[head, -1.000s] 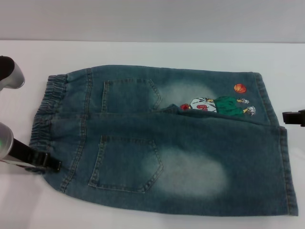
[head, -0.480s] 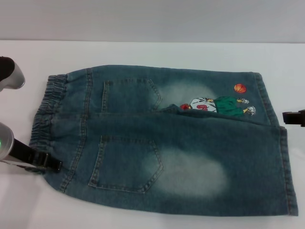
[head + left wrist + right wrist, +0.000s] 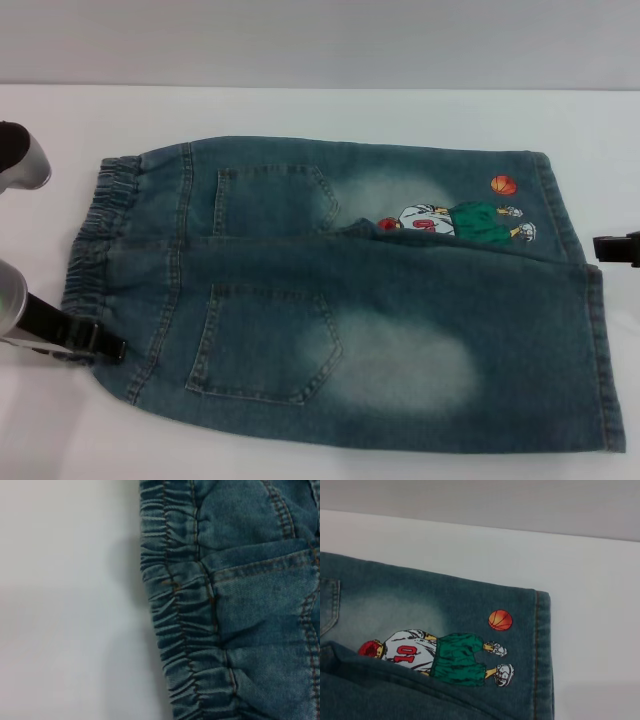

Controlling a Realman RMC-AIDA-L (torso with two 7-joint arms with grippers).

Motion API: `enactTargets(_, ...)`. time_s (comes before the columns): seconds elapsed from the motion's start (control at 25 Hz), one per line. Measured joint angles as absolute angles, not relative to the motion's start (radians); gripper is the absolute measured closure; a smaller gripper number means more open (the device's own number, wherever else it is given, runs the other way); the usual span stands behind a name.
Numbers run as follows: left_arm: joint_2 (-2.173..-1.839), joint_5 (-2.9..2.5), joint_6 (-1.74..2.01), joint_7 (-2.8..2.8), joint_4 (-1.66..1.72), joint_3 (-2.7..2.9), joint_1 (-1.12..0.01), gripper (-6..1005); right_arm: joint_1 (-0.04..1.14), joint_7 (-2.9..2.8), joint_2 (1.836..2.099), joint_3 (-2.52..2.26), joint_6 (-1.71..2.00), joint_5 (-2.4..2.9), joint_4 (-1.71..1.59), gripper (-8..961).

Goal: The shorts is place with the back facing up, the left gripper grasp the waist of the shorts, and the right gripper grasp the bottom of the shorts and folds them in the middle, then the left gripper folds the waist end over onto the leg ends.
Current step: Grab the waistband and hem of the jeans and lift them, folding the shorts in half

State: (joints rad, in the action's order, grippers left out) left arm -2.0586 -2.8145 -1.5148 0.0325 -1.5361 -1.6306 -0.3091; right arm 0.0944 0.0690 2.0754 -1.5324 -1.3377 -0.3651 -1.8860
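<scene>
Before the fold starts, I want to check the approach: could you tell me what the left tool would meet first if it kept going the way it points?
The left tool points across the table at the shorts. It would probably first meet the waist of the shorts, at its near corner; height above the cloth is unclear.

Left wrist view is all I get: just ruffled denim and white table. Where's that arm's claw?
Observer: The left gripper sits at the near corner of the waist of the shorts; it is not pinching the denim.
Operator: Any picture on the shorts?
Observer: Yes, a cartoon print with an orange basketball near one leg hem.
Operator: And the other claw?
Observer: The right gripper is just beyond the leg ends, barely in frame.
</scene>
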Motion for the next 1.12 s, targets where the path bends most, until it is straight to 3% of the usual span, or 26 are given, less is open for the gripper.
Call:
enactTargets(0.52, -2.061, -2.806, -1.507, 0.041, -1.505, -1.628, -0.324, 144, 0.095, 0.072, 2.075, -1.532, -1.338, -0.365, -1.885, 313)
enactTargets(1.12, -2.059, -2.814, -1.479, 0.040, -1.516, -1.612, -0.328, 410, 0.092, 0.072, 2.075, -1.528, -1.339, -0.364, -1.887, 312)
